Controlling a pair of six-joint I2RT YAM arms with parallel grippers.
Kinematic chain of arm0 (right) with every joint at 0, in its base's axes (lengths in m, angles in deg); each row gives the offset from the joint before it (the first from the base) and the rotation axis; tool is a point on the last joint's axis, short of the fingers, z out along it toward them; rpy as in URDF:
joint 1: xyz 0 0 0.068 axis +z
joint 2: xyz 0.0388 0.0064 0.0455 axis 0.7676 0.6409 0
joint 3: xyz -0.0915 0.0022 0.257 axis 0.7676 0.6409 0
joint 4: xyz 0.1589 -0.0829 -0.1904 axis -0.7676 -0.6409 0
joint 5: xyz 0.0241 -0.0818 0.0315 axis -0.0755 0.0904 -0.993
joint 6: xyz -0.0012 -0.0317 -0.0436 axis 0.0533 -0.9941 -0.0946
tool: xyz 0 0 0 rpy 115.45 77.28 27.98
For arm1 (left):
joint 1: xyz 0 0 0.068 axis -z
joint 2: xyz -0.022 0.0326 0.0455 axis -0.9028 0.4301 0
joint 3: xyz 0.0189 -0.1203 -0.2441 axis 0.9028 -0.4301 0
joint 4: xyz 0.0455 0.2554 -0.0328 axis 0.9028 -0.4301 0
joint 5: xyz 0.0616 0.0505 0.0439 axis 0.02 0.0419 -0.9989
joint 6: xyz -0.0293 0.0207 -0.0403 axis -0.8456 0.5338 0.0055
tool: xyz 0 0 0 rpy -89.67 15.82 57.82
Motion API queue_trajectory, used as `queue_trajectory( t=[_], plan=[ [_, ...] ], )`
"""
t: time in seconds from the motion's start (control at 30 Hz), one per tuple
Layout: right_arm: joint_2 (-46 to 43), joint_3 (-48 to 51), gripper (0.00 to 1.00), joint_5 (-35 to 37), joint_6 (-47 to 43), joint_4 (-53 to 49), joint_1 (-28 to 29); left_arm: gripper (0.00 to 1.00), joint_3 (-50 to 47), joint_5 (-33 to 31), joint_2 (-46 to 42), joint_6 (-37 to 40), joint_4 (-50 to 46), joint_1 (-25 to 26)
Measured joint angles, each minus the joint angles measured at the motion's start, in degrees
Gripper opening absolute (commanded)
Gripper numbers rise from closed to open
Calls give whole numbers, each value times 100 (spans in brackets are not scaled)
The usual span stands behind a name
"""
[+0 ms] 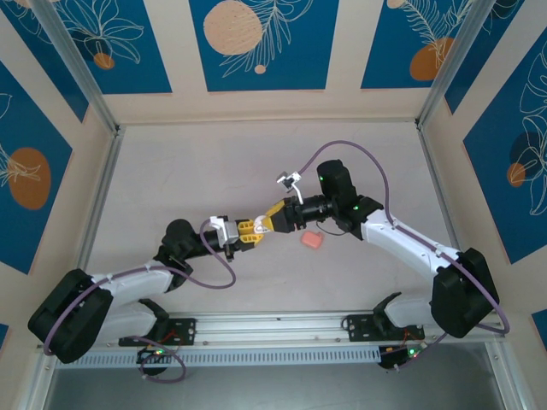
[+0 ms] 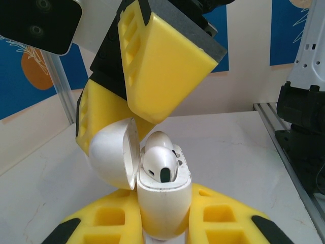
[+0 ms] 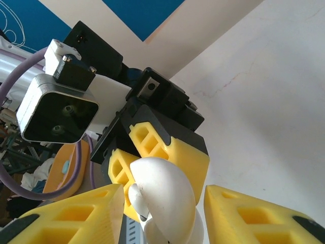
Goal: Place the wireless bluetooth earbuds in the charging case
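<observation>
Charging case [image 2: 165, 206], white earbuds [image 2: 159, 165] inside

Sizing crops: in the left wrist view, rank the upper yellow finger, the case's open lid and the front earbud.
1. upper yellow finger
2. open lid
3. front earbud
The finger may simply be nearer the camera.

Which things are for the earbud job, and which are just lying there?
For the job:
- case, white, lid open
- earbud, sitting in the case
- left gripper, shut on the case
- right gripper, open around the case

Just lying about:
- pink thing, on the table
</observation>
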State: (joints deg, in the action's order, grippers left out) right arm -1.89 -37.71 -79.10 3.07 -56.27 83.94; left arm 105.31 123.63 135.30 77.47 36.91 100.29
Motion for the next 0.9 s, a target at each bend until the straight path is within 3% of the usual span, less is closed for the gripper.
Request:
queue_trajectory(
  t=[0.5,0.67,0.9],
  plan=[
    [-796,326,42,96,-175,203,-7,18,0,-59,-11,20,-17,0],
    [-1373,621,46,448,-835,90,-68,18,0,-55,-96,17,-33,0],
    [-1858,918,51,551,-2509,48,-81,18,0,-28,-223,11,-35,0]
  ],
)
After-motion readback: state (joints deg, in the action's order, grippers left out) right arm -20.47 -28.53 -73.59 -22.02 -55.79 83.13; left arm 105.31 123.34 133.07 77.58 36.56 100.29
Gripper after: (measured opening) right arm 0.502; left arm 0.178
